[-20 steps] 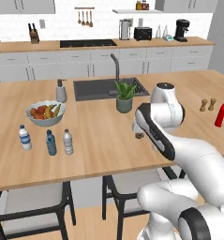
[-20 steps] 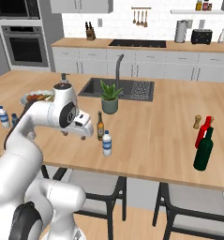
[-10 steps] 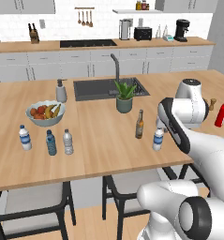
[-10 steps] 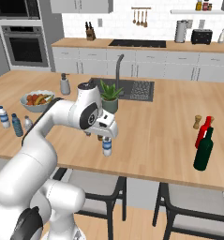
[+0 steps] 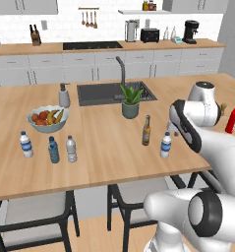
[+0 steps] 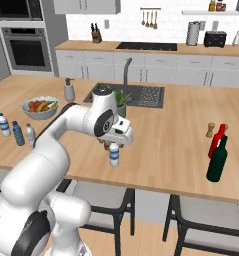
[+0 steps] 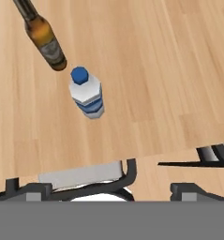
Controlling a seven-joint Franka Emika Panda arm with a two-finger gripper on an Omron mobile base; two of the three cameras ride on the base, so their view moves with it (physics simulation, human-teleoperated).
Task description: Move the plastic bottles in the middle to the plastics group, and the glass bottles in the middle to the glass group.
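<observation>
Countertop: water bottle [image 7: 87,96] below claw [image 6: 122,140]

Water bottle [image 5: 165,144] sitting near counter's [image 5: 104,162] front edge, amber bottle [image 5: 146,130] just beside it, sinkward.

I see bright, even, flat rendered light, no glare. No visible shadows under the bottles on the counter [image 5: 104,147]. Base views slightly soft and low-res; hand view sharp, no edge distortion.
</observation>
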